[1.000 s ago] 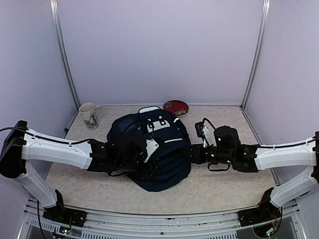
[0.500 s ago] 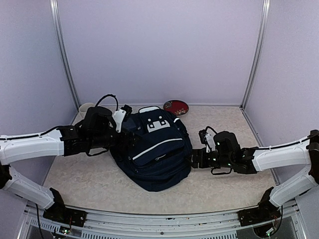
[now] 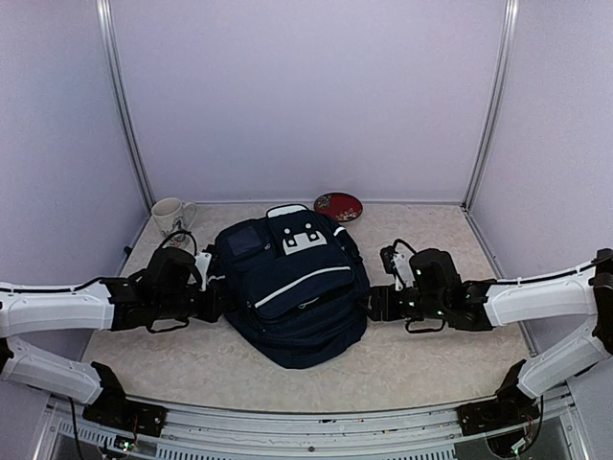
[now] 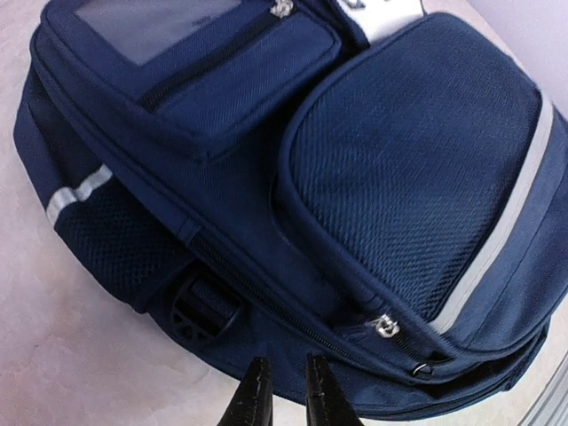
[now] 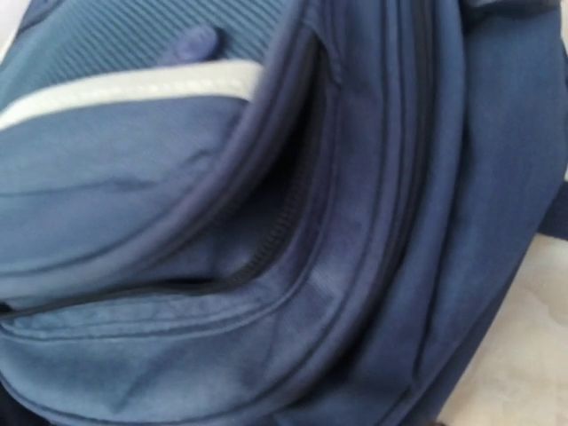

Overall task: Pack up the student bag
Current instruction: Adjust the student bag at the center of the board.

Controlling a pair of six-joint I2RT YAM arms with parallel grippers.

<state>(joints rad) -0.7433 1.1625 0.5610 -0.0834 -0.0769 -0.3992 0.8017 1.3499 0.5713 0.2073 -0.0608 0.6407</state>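
At the far left of the overhead view a white mug (image 3: 170, 219) with a dark drawing on it stands upright near the back corner of the pale marbled table (image 3: 431, 369), close to the left arm and just behind its dark wrist. The left gripper (image 4: 285, 377) reaches in low from the left and points at the flank of the student bag (image 3: 297, 297). In the wrist view its two black fingers (image 4: 256, 399) stand close together with only a sliver between them, tips right at the bag's lower seam. Whether they pinch any fabric cannot be told. Beside them on the bag sit a black buckle (image 4: 205, 307), a mesh side pocket crossed by a pale strip (image 4: 74, 192), and a metal zip pull (image 4: 383, 327). The bag lies flat in the middle of the table between the two arms, its white patch toward the back wall and the thin white stripe running across its front pocket. Just behind its top end a small red dish (image 3: 338, 205) rests by the back wall, near the bag. On the right, the right gripper (image 3: 376, 303) comes in level against the bag's right side. Its own camera is filled by navy fabric, seams and a pale stripe (image 5: 133, 89). No finger shows there, so how wide it stands cannot be told.
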